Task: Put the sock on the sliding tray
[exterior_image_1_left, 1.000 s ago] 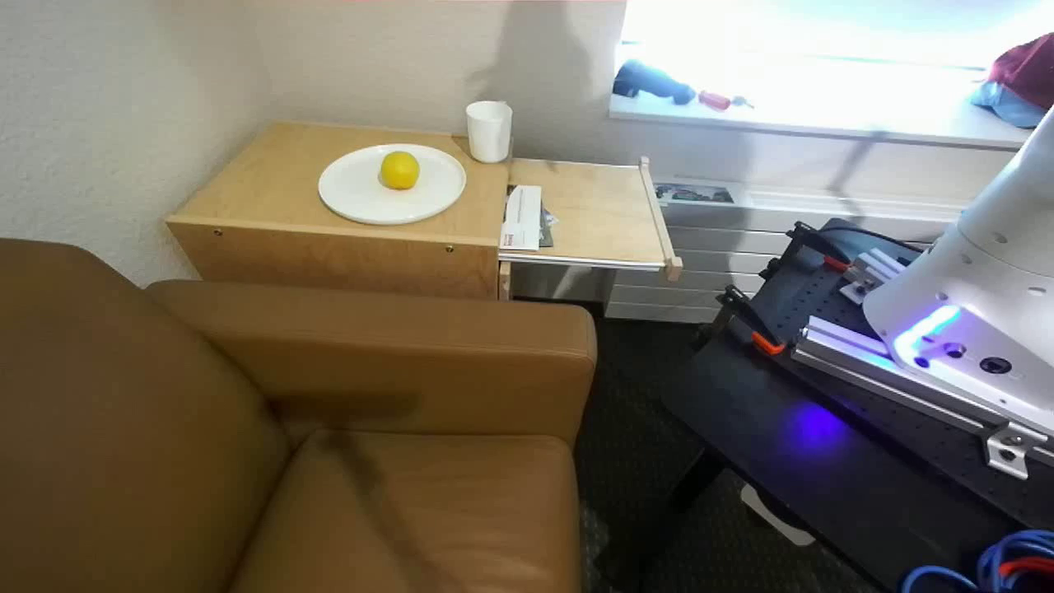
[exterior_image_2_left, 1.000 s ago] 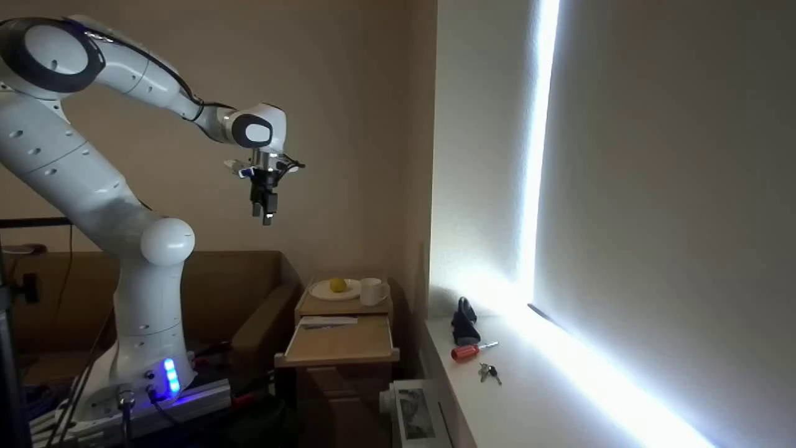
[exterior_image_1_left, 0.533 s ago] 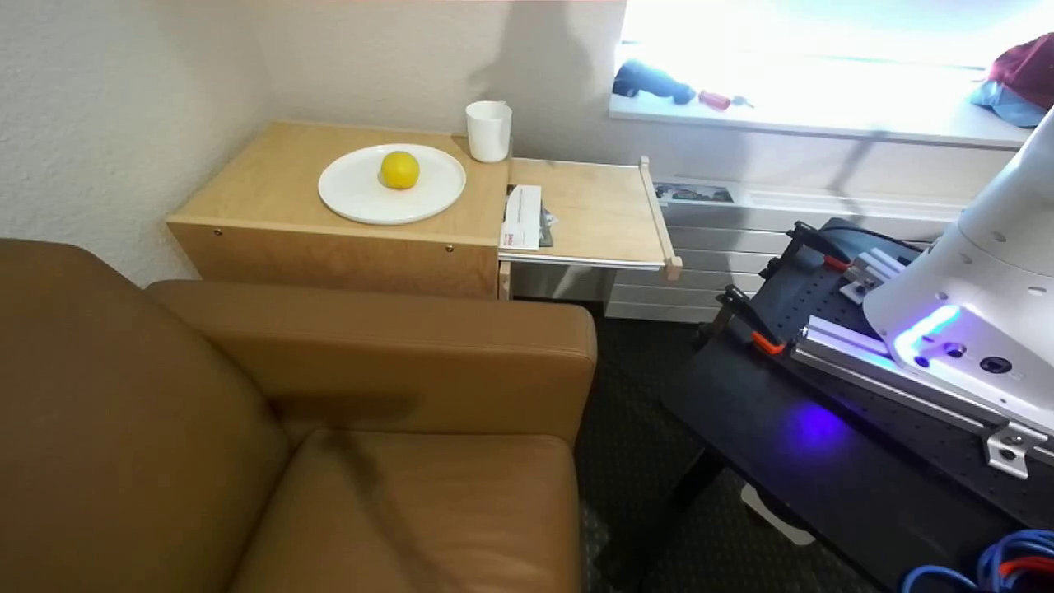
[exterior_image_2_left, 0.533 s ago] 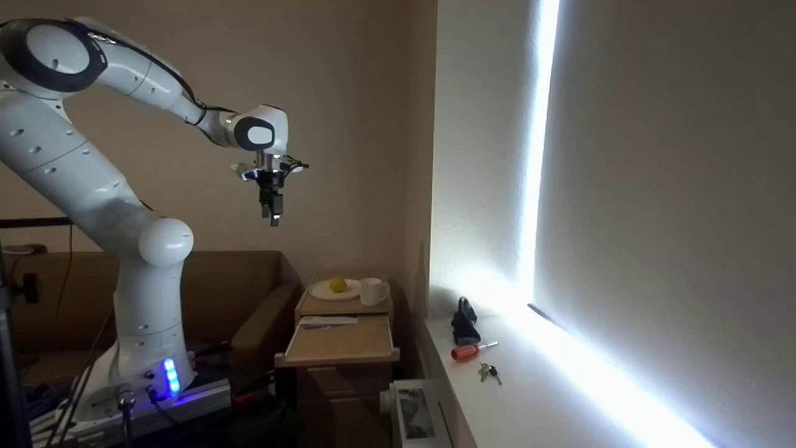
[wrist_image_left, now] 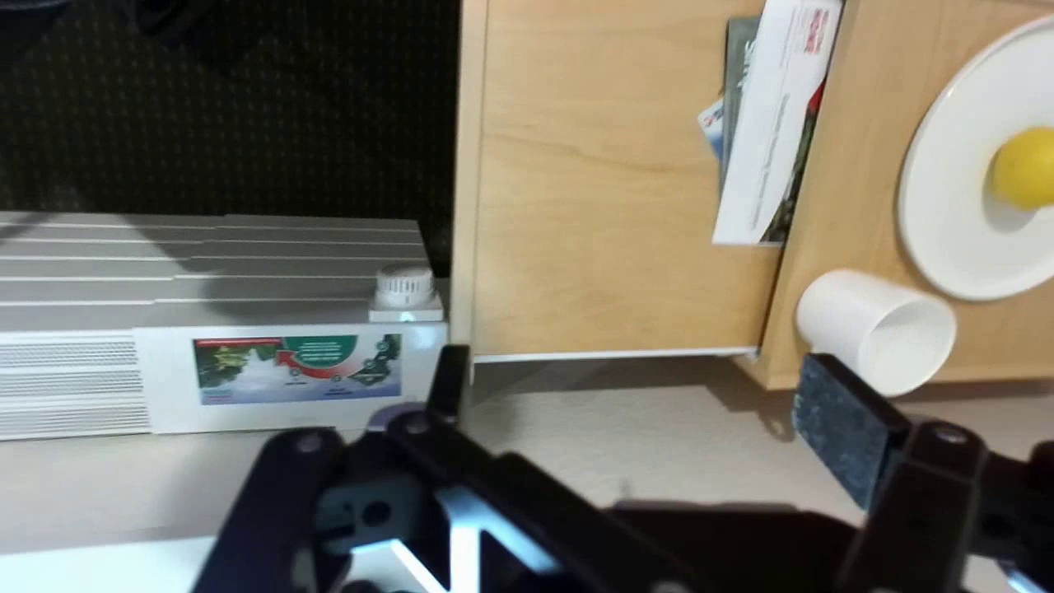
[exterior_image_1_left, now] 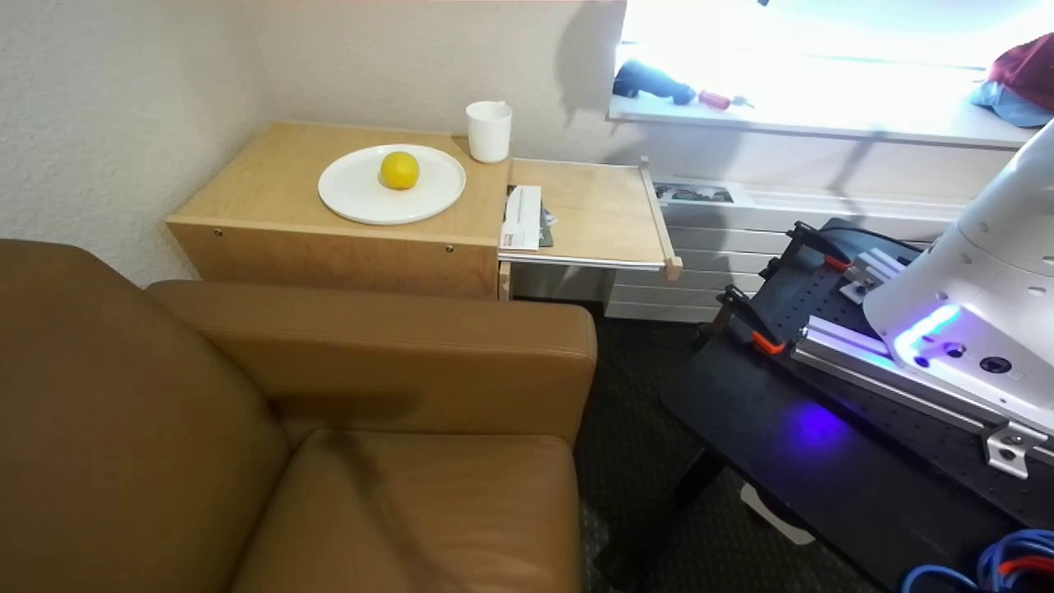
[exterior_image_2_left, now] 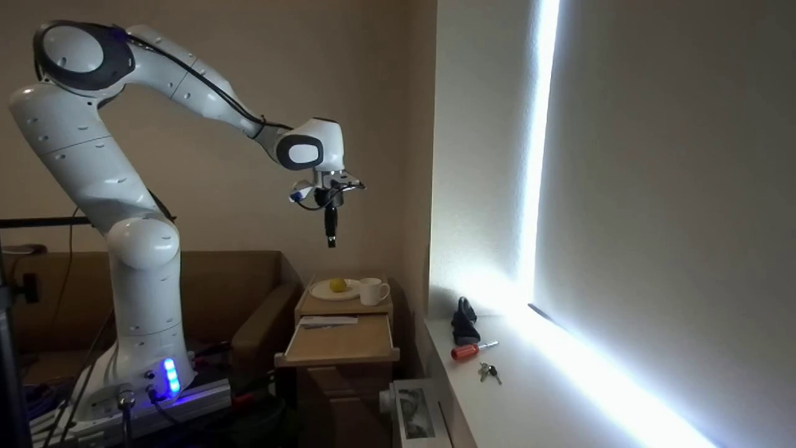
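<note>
Gripper (wrist_image_left: 636, 387), released: in the wrist view you see the fingers (wrist_image_left: 844, 428) set well apart, with wall (wrist_image_left: 642, 436) showing between them. It hangs in the air, higher than your sliding tray (exterior_image_2_left: 345, 345), which extends from the cabinet (exterior_image_1_left: 329, 255) and bears papers (wrist_image_left: 770, 123) along its inner side. In an exterior view, your sock (exterior_image_2_left: 465, 325) rests on the windowsill (exterior_image_2_left: 522, 386), just beside a red screwdriver (exterior_image_2_left: 465, 353) and near keys (exterior_image_2_left: 484, 372). On the cabinet stand a mug (exterior_image_1_left: 489, 132) and a plate (exterior_image_1_left: 358, 196) with a yellow fruit (exterior_image_1_left: 399, 170).
</note>
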You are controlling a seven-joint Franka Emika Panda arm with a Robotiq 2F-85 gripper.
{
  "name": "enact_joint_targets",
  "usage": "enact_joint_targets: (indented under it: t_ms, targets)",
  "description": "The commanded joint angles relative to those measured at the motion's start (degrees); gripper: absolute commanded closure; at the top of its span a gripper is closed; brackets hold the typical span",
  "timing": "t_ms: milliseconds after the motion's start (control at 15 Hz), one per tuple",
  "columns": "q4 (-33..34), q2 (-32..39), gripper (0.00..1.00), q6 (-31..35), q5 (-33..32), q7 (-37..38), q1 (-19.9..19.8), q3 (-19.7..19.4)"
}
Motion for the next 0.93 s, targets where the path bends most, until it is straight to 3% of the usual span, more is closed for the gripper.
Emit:
enact_joint_targets:
  t_ms: [0, 133, 267, 333, 533, 867]
  targets:
    - [0.8, 0.6, 0.00, -0.2, 0.1, -1.1, -1.3, -1.0]
    - [0.8, 0.7, 0.00, -0.2, 0.1, -1.3, -1.0, -0.9]
    - [3.8, 6.8, 0.00, -0.9, -4.6, 4.4, -2.9, 1.6]
    - [7.9, 12.3, 0.00, -0.8, -4.7, 6.1, -3.8, 0.1]
    - [14.9, 19.2, 0.00, -0.7, -5.9, 11.6, -6.1, -2.9]
    - [32.3, 34.5, 0.00, -2.9, -2.3, 18.5, -7.8, -9.8]
